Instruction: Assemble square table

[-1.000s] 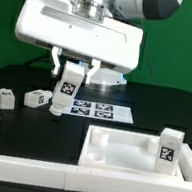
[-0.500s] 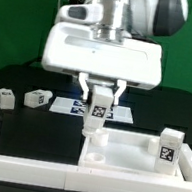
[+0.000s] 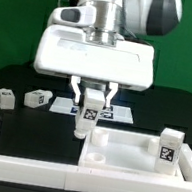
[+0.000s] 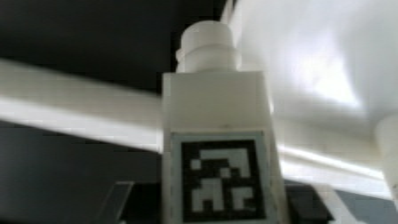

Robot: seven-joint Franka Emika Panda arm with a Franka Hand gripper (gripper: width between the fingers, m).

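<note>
The gripper (image 3: pixel 90 102) is clamped on a white tagged leg (image 3: pixel 84 120); the leg's long axis is near upright, its peg end (image 4: pixel 208 40) pointing down; it hangs just beside the square tabletop (image 3: pixel 134 161), off the edge on the exterior view's left; the coming move, I judge, must carry it sideways over that slab's corner.

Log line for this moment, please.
jaws: shut on leg | leg: at tabletop corner, exterior view's left | seated: cannot tell
</note>
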